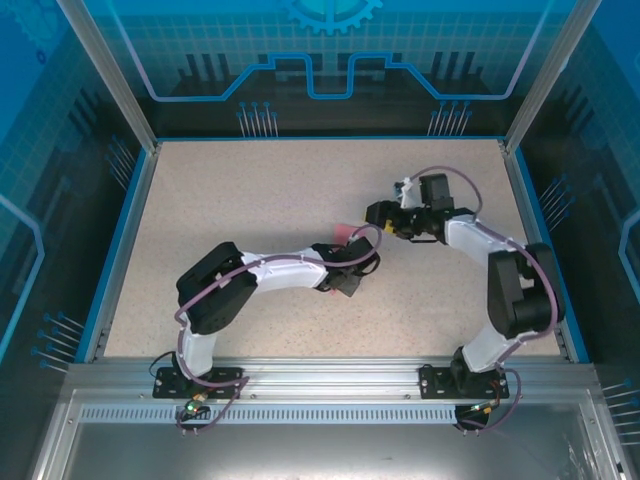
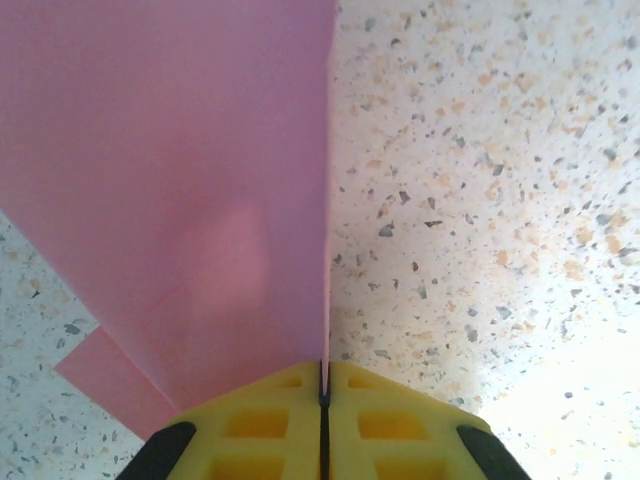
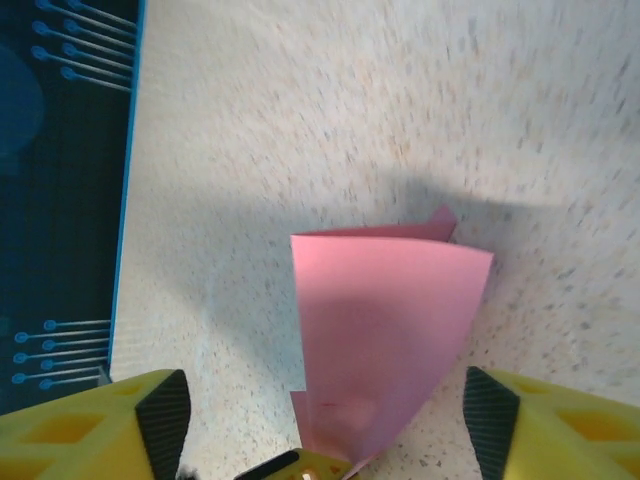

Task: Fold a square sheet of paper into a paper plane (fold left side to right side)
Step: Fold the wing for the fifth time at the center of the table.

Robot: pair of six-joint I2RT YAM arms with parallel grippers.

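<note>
Left gripper [image 2: 322, 392]: yellow fingers [image 2: 260, 425] pressed together, clamped on the pink sheet of paper [image 2: 190, 200] right at its straight edge. That edge runs up from the seam between them.
Right gripper [image 3: 327, 410]: spread wide, one yellow finger [image 3: 90, 425] at each bottom corner of the right wrist view. Paper sits in the gap, clear of both fingers.
Paper shape: folded, pink side out, wide at the far end, narrowing toward the clamped end. A second layer peeks out at lower left in the left wrist view. A small corner sticks up behind the top edge in the right wrist view.
Paper location: middle of the table [image 1: 250, 200], between the two wrists in the top view, mostly hidden under them, with a pink sliver visible.
Lift: paper throws a dark shadow on the table behind it in the right wrist view. Cannot tell how much of it is off the surface.
Arms: both reach inward, tips near each other at table centre.
Blur: table surface smeared in the right wrist view, paper edges still readable.
</note>
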